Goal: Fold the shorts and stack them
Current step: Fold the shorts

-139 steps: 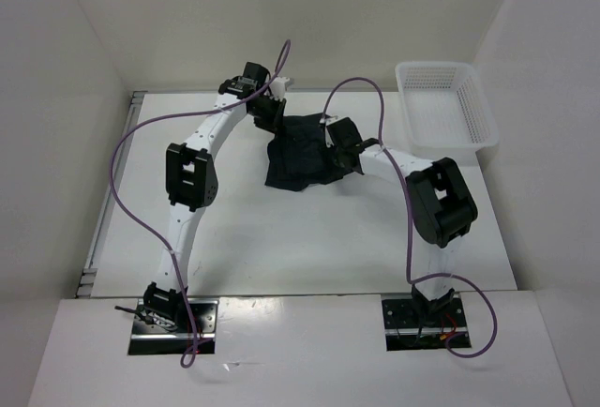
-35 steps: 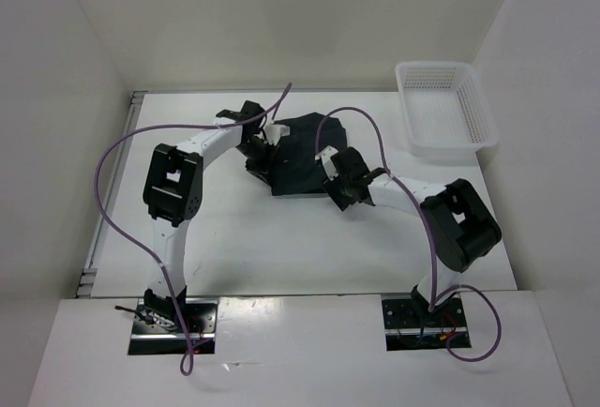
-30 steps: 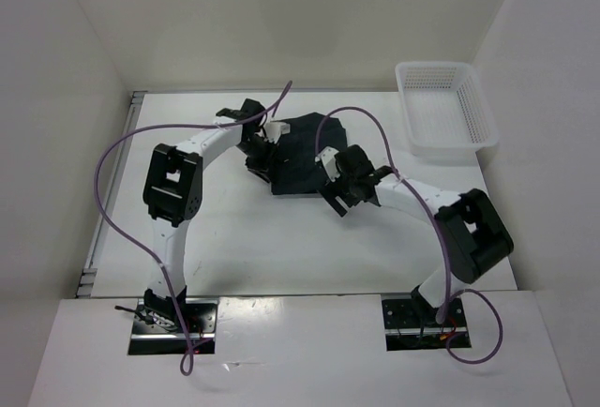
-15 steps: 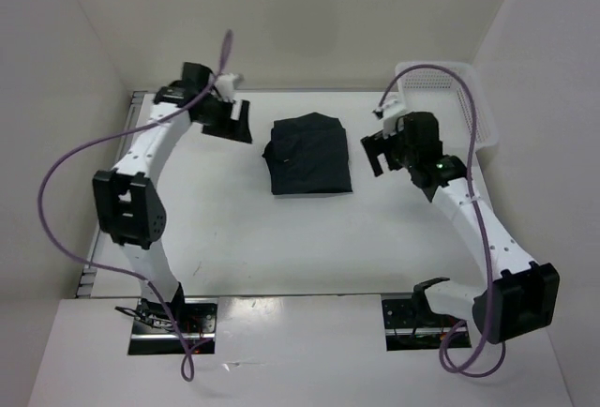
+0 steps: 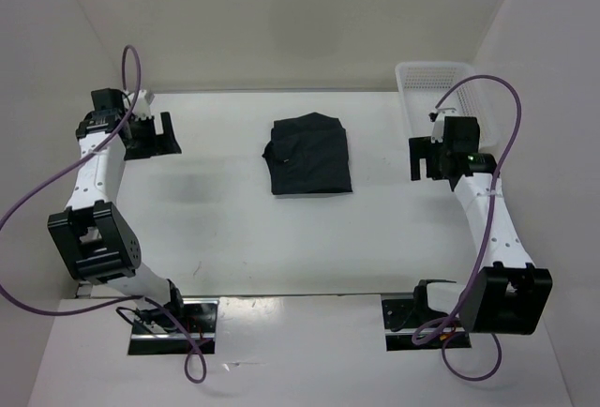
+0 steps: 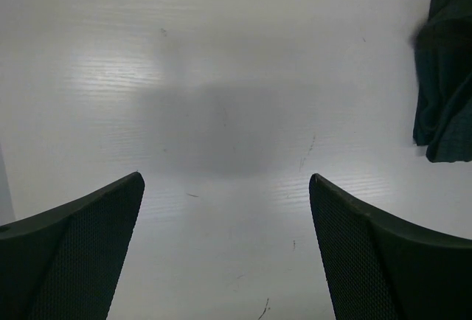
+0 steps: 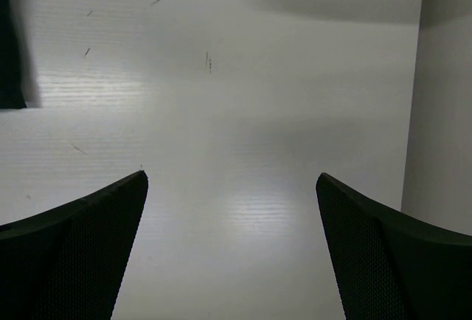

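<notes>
Since arms swung apart, shorts (image 5: 309, 156) lie folded between them; left gripper (image 5: 167, 135), right gripper (image 5: 419, 158) both released, empty.

**Setting:** robotics laboratory, tabletop test cell.

**Evidence:**
- Table (image 5: 234, 238): plain white, its surface scuffed with small dark marks. It is boxed in by bare white panels (image 5: 281, 22) at 9, 12 and 3 o'clock.
- Left arm (image 5: 94, 168) and right arm (image 5: 487, 219): white-and-black jointed robot arms. Each is bolted to a metal base plate (image 5: 173, 327), at 7 and 5 o'clock on the near edge.
- Purple cable (image 5: 126, 60): one per arm, looping loose through the air down to the base.
- Props: white mesh basket (image 5: 441, 74) at 2 o'clock. Black shorts (image 5: 309, 156), folded into a neat rectangle, mid-table toward 12 o'clock.
- Lighting: flat and even throughout.
</notes>
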`<state>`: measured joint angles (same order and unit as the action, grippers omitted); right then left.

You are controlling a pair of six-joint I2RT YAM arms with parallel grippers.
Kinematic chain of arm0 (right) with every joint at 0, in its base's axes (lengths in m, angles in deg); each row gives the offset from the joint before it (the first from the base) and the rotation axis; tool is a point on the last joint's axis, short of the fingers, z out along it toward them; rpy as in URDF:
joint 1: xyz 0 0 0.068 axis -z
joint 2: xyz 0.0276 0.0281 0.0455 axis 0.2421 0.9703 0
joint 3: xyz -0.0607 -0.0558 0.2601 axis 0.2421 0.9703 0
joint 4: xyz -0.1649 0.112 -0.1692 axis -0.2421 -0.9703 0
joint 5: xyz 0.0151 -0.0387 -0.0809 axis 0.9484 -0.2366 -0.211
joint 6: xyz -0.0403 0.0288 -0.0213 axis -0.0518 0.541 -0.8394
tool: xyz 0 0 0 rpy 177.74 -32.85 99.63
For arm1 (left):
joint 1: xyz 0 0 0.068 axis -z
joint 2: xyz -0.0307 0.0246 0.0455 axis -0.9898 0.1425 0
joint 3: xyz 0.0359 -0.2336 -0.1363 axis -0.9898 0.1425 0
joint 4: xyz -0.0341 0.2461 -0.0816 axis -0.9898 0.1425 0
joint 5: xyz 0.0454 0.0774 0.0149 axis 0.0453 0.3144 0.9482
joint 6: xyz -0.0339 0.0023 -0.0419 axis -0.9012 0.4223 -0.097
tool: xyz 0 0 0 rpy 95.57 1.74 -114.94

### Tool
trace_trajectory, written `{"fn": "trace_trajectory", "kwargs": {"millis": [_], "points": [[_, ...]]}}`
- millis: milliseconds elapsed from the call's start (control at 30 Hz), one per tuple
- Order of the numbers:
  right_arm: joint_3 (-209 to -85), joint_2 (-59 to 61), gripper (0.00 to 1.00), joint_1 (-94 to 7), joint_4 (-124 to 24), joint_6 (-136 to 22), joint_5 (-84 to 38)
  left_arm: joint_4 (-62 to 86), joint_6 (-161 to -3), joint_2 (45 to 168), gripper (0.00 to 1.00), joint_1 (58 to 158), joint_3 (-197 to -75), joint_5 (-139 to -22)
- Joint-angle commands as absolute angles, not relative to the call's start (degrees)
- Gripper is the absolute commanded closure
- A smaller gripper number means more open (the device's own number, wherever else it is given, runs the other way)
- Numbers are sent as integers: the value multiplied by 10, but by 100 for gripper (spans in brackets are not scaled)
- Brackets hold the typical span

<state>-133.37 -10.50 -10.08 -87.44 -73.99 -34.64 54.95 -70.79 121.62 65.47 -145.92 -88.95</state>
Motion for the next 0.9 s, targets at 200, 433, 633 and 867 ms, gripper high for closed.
{"fn": "trace_trajectory", "kwargs": {"millis": [200,433,633,867], "points": [[-1344,-147,0,-100,-925,-692,-371,537,-706,1182,1,630,-1453,-893],[-1339,-158,0,-100,-925,-681,-371,532,-706,1150,1,630,-1429,-893],[-1339,-158,0,-100,-920,-681,-371,527,-706,1138,1,630,-1424,-893],[-1326,-175,0,-100,-909,-687,-376,527,-706,1128,1,630,-1419,-898]]}}
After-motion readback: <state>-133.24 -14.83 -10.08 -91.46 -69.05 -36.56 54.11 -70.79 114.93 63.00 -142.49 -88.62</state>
